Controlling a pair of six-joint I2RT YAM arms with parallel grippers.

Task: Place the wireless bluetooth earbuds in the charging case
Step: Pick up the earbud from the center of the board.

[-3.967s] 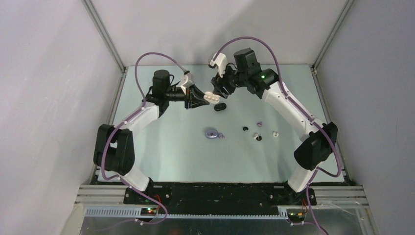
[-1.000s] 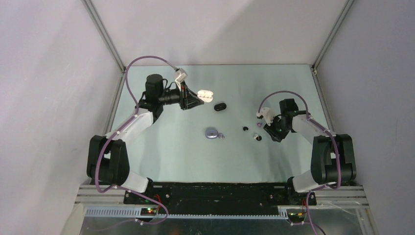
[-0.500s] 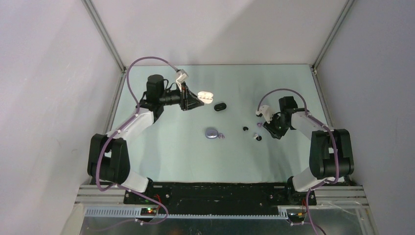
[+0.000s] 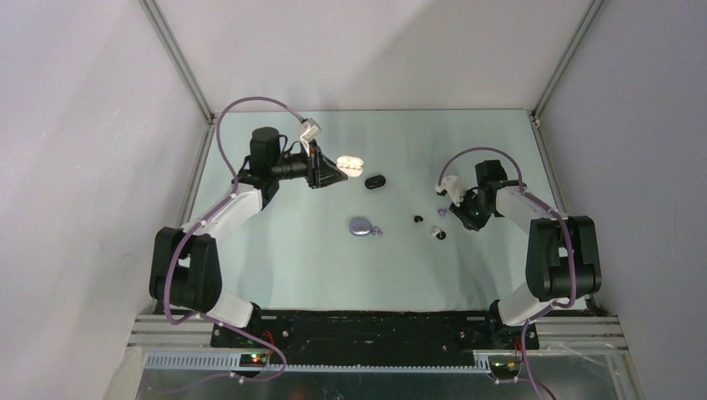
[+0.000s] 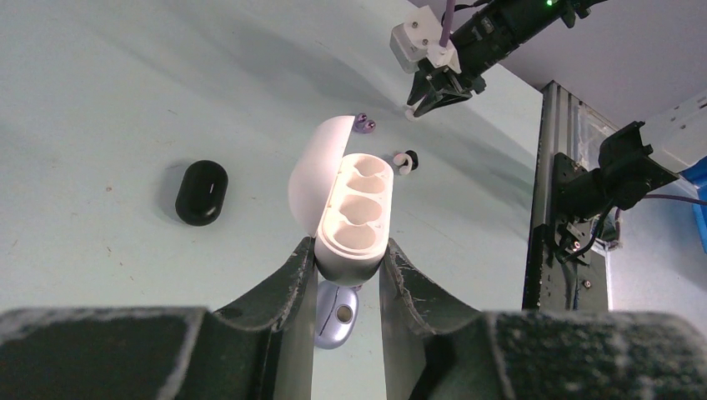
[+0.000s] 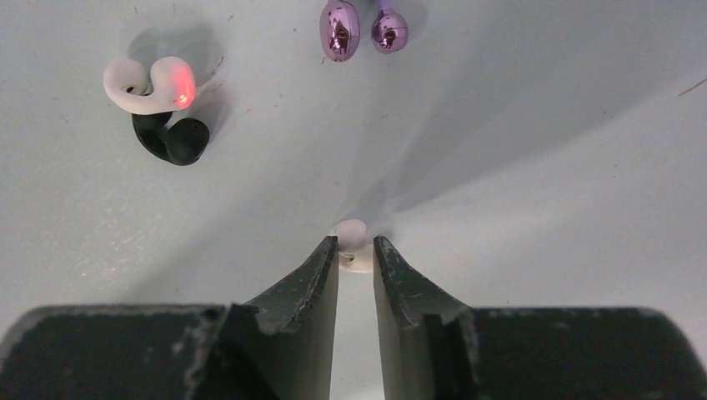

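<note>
**A:** what's the left side doing right now?
**B:** over the table (image 4: pixel 292 267), my left gripper (image 5: pixel 348 250) is clamped on the white case (image 5: pixel 354 208), lid flipped open, held off the surface. The black case (image 5: pixel 201 192) and lavender case (image 4: pixel 360 226) lie on the table, well apart

**A:** and the buds?
**B:** right gripper (image 6: pixel 356 246) is down low, fingers pinched on a white bud (image 6: pixel 351 230). The lavender buds (image 6: pixel 340 29) and a white-and-black pair (image 6: pixel 158 100) lie just beyond it

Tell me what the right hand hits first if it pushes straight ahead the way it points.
The right hand meets the small white rounded earbud at its tips first; two shiny lavender earbuds lie further along, though depth is unclear.
</note>
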